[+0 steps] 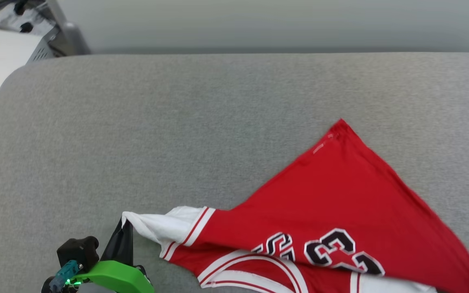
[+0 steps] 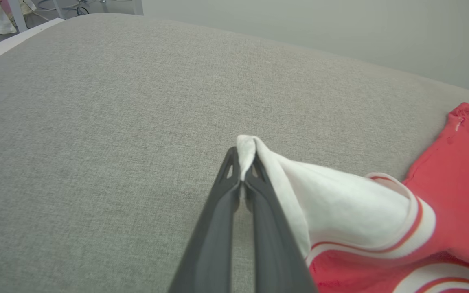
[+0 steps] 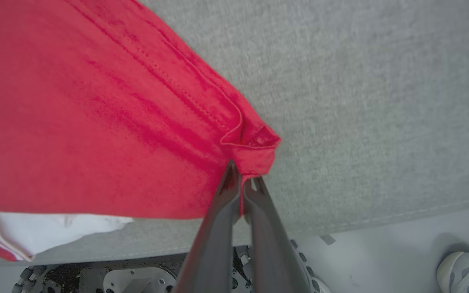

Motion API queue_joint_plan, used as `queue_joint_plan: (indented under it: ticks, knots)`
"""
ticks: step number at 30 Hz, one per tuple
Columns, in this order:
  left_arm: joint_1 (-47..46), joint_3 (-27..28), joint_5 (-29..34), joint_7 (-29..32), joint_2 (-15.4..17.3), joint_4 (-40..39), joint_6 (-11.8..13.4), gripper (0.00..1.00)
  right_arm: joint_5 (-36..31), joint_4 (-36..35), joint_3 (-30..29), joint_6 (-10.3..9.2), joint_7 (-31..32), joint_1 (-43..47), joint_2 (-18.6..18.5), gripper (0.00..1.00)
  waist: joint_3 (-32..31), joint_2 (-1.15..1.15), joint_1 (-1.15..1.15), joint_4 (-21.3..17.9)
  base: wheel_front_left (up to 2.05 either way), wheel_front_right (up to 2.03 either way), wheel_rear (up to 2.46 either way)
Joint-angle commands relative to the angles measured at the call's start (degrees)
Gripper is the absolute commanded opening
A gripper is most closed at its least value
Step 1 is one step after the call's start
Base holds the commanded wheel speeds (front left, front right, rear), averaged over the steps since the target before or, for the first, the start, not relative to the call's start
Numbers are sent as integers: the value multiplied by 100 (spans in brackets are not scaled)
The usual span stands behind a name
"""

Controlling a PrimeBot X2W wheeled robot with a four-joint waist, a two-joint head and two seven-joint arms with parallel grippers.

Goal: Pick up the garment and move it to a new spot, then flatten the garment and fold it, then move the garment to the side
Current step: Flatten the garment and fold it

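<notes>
Fingers L/R [image 2: 220, 211] tight on garment [image 1: 332, 195]

My fingers [image 2: 214, 236] are matt dark plastic; the garment [image 1: 332, 195] is soft, smooth cloth; the upholstered surface [image 1: 177, 122] is coarse grey weave.

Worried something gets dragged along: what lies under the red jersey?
The grey surface borders the red jersey on the sides in view, and no lump shows through the cloth. The area beneath its spread middle is covered and cannot be seen.
</notes>
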Motion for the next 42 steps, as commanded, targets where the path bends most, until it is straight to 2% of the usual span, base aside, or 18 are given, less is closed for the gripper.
queue_joint_plan:
  ticks: [1, 4, 5, 6, 7, 10, 14, 18, 21, 25, 30, 38, 42]
  knots:
    - [84, 21, -14, 10, 32, 12, 25, 0, -37, -111, -102, -4, -20, 273, 219, 0, -324, 0, 0, -303, 0, 0, 0]
    - [111, 4, -26, 27, 44, 27, 22, 0, 4, -285, -269, -4, -15, 766, 775, 0, -341, 0, 0, -310, 0, 0, 0]
    - [113, -4, -28, 39, 50, 28, 22, 0, 22, -351, -301, -4, -68, 880, 940, 11, -334, 0, 0, -316, 0, 0, 0]
    - [111, -14, -29, 53, 53, 22, 22, 0, 26, -391, -336, -4, -129, 948, 1055, 40, -329, 0, 0, -322, 0, 0, 0]
    - [106, -26, -26, 61, 56, 15, 20, 0, 48, -427, -356, -4, -176, 996, 1155, 100, -320, 0, 0, -328, 0, 0, 0]
    - [75, -60, -24, 85, 61, 0, 15, 0, 101, -615, -436, -4, -559, 987, 1350, 100, -286, 0, 0, -342, 0, 0, 0]
    - [-6, -117, -7, 100, 56, -37, 5, 0, 69, -861, -444, -4, -1523, 740, 1320, 100, -240, 0, 0, -325, 0, 0, 0]
    - [-120, -173, 8, 96, 23, -82, 6, 0, -92, -897, -383, -4, -2794, 301, 1190, 100, -165, 0, 0, -253, 0, 0, 0]
    - [-200, -204, 23, 87, 2, -122, 16, 0, -223, -804, -147, -4, -3475, -65, 1037, 100, -122, 0, 0, -202, 0, 0, 0]
    - [-280, -255, 38, 89, -30, -184, 28, 0, -343, -528, 332, -4, -3898, -619, 741, 100, -43, 0, 0, -119, 0, 0, 0]
    - [-486, -364, 88, 53, -101, -250, 15, 0, -401, -33, 1034, -4, -3579, -1474, 194, 100, 171, 0, 0, 70, 0, 0, 0]
    - [-871, -618, 188, -37, -265, -252, -73, 0, 320, 590, 2435, -4, -1779, -2795, -752, 100, 590, 0, 0, 486, 0, 0, 0]
    - [-1043, -733, 229, -95, -354, -276, -109, 0, 572, 749, 3022, -4, -1229, -3312, -1060, 100, 817, 0, 0, 686, 0, 0, 0]
